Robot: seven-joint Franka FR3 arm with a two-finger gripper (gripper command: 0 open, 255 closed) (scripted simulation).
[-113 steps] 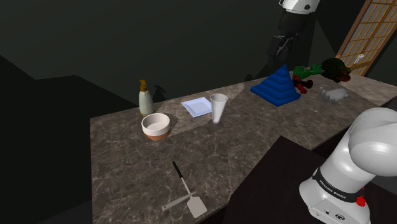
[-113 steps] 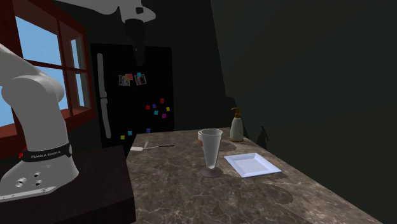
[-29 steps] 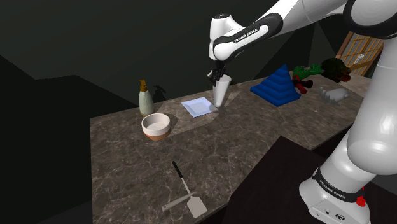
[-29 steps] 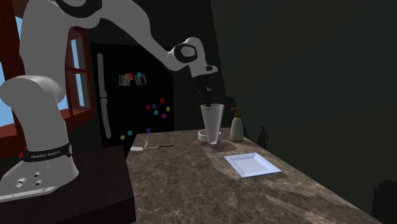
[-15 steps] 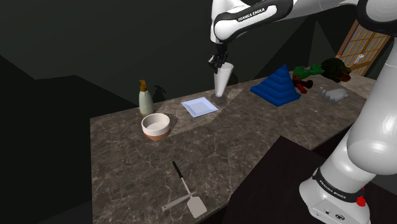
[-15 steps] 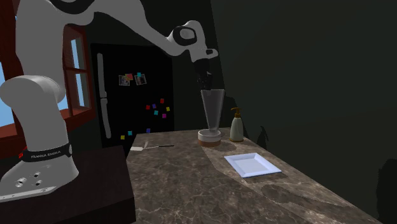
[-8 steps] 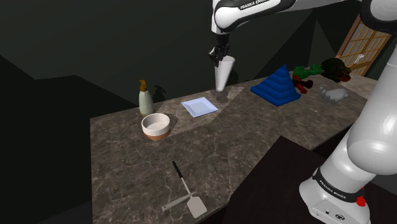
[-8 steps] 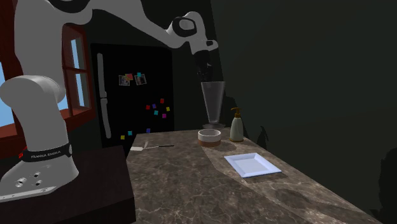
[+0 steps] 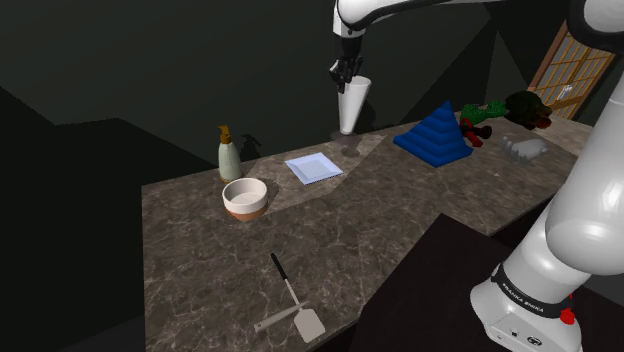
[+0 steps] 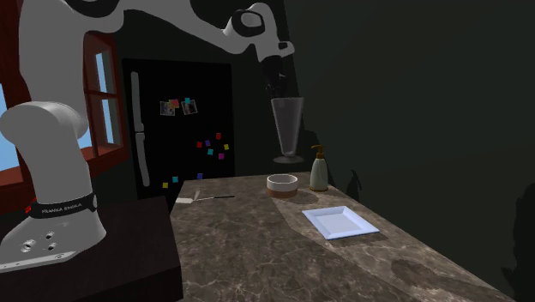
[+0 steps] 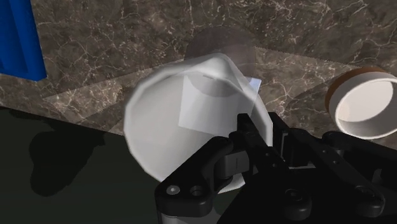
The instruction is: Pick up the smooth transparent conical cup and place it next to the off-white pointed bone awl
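Clamped on the rim of the clear conical cup (image 9: pixel 350 105), the black gripper (image 9: pixel 345 72) has its fingers closed on the cup's wall and holds it upright, well above the dark marble counter (image 9: pixel 400 205). In the shoulder view the cup hangs over the counter's far edge, between the white square plate (image 9: pixel 309 167) and the blue stepped pyramid (image 9: pixel 435 133).

Below and to that view's left stand a white bowl with a brown base (image 9: pixel 245 197) and a pump soap bottle (image 9: pixel 229 155). A dark-handled spatula (image 9: pixel 292 305) lies well apart, near the front edge. Beyond the pyramid sit dark green and red items (image 9: pixel 510 108) and a small white object (image 9: pixel 525 150), too small to name.

A band round the arm's base (image 9: pixel 525 293) reads FRANKA EMIKA.

The second exterior view adds a black fridge (image 10: pixel 176 129) dotted with small coloured magnets and a red-framed window (image 10: pixel 86 103); there the cup only seems to hang above the bowl. The shoulder view alone has the latticed door (image 9: pixel 570 60). From the wrist, the plate's corner shows through the cup's wall.
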